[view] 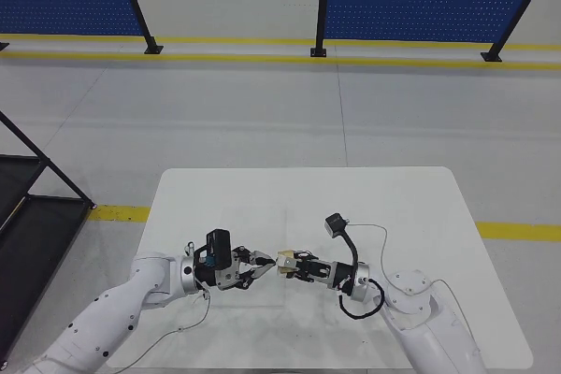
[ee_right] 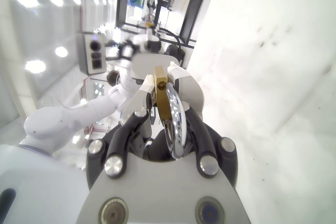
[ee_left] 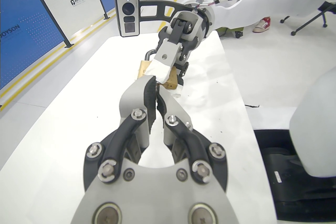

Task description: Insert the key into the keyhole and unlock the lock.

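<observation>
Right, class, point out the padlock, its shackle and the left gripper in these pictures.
padlock (ee_right: 162, 101): right wrist view, on the narrow side of its brass body.
shackle (ee_right: 178, 114): right wrist view, on the chrome curve.
left gripper (ee_left: 156, 86): left wrist view, midway between its fingertips.

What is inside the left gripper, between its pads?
The left gripper is shut, its pads meeting right at the padlock in the right gripper. Any key between them is covered.

We see a white table (view: 402, 196) on a grey floor (view: 262, 112) crossed by yellow lines (view: 524, 230), with blue barriers (view: 65, 17) behind and a black rack (view: 28, 234) beside it.
</observation>
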